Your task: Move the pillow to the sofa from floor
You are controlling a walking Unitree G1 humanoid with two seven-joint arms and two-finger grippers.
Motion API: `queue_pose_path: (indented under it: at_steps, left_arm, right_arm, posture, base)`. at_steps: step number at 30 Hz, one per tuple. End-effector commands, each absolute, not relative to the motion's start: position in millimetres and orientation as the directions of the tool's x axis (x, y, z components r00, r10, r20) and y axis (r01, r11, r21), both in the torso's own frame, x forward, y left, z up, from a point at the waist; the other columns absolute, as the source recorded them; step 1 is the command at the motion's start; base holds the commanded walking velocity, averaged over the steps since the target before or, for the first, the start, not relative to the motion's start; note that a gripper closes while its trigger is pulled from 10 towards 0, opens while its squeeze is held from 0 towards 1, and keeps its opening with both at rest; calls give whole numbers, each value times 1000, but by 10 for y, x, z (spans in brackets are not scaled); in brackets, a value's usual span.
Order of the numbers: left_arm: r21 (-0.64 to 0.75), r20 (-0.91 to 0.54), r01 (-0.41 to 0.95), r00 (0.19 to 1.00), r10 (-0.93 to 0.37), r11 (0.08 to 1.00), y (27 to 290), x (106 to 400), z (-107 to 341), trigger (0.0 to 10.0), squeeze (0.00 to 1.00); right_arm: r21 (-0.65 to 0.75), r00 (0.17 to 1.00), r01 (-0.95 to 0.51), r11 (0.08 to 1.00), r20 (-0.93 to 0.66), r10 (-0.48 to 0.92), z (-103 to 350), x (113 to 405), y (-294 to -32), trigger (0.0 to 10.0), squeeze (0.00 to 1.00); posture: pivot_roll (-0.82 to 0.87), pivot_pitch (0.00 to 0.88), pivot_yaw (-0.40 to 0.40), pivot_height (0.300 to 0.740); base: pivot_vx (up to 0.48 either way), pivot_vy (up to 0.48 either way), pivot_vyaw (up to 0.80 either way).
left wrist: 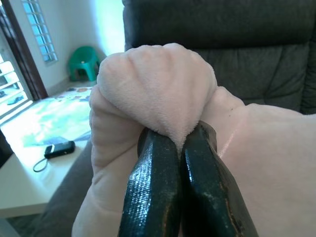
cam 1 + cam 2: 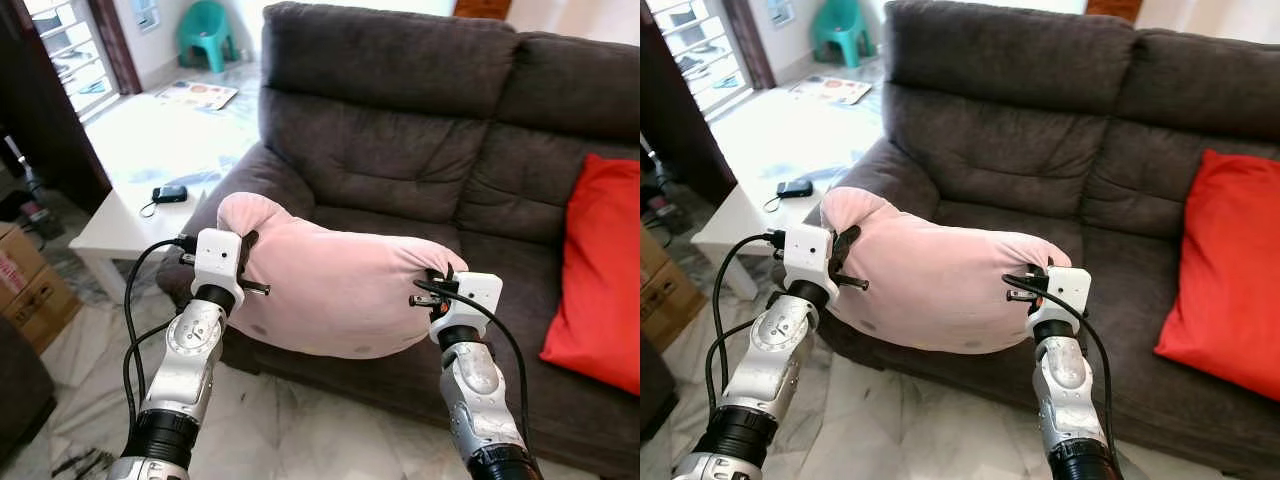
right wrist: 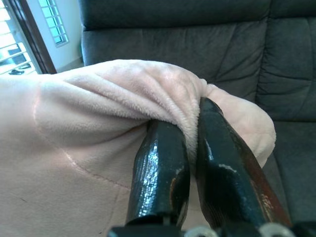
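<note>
Head eyes look forward-down at sofa (image 2: 420,130); wrist cameras close along fingers (image 1: 153,192), facing sofa.

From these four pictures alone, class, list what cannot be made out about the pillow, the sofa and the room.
1. Sofa seat under the pink pillow: hidden by the pillow in the eye views, so touching or apart cannot be told.
2. Red cushion: cut off by the right edge of the left eye view.
3. Small black object on the white table: too small to identify.
</note>
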State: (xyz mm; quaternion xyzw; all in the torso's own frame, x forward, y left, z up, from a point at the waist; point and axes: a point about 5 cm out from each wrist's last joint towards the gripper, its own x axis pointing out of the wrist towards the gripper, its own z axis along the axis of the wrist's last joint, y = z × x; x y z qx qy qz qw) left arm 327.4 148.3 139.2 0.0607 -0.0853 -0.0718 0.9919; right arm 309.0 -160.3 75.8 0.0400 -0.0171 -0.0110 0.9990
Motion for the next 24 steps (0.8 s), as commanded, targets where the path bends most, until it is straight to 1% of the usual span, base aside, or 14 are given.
queue_pose_path:
  at_steps: [1,7,16,18,24]
  left_arm:
    - [127,238,110,961,-138,986,1499,3288,1566,10000,0]
    - [121,236,109,962,-136,987,1489,3288,1560,10000,0]
    - [120,241,103,962,-130,987,1482,3300,1567,10000,0]
    - [119,241,101,962,-127,988,1486,3301,1567,10000,0]
    - [119,243,94,962,-121,988,1502,3303,1573,10000,0]
  right_arm:
    - [85,994,37,996,101,-46,915,3143,-1665,10000,0]
    - [71,993,27,997,115,-35,954,3162,-1665,10000,0]
    - [68,993,11,998,114,-18,948,3156,-1643,10000,0]
    - [85,994,12,996,109,-21,944,3161,-1642,10000,0]
    - [78,994,6,997,110,-14,955,3178,-1640,10000,0]
  posture:
    - [128,0,-59,740]
    - [119,0,-59,740]
    - [130,0,-66,740]
    - [130,0,-68,740]
    - [131,0,-71,740]
  base:
    - [0,0,0]
    - [0,0,0]
    - [224,0,700]
    - [270,0,0]
    - [278,0,0]
